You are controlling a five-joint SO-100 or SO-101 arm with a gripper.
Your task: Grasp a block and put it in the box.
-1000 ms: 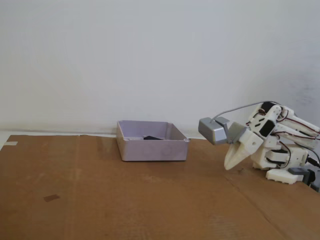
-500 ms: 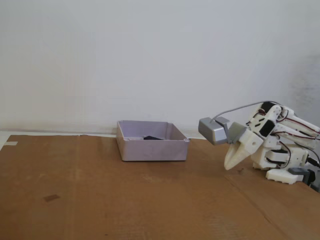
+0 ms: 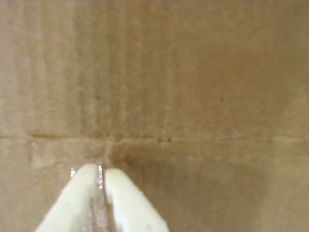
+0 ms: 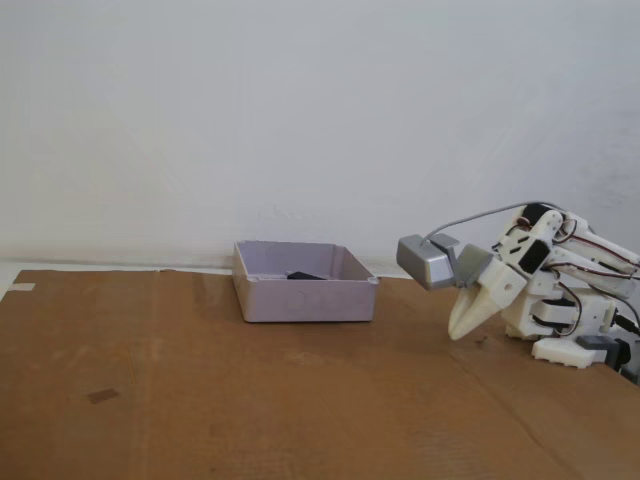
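A small matte black block (image 4: 304, 275) lies inside the box (image 4: 305, 297), a shallow square tray of pale lavender-grey plastic with low walls and a rimmed edge, in the fixed view. Only the top of the block shows above the near wall; it sits toward the middle of the tray's floor, dark against the pale interior, and is far smaller than the box that holds it. The box stands on a brown cardboard surface (image 4: 200, 400) close to a plain white wall (image 4: 300, 120).

Well to the right of the box in the fixed view, the white arm (image 4: 560, 300) is folded low over its base, the gripper (image 4: 458, 333) pointing down at the cardboard, apart from the box. A grey metallic camera module (image 4: 428, 261) rides on the wrist, with a thin cable (image 4: 490, 213) arching back over the arm.

In the wrist view the jaws are pressed together, the two pale fingers (image 3: 123, 203) meeting with only a thin seam between them and nothing held. The gripper (image 3: 100, 169) hangs just above bare corrugated cardboard, near a crease (image 3: 217, 139) that runs across the sheet.
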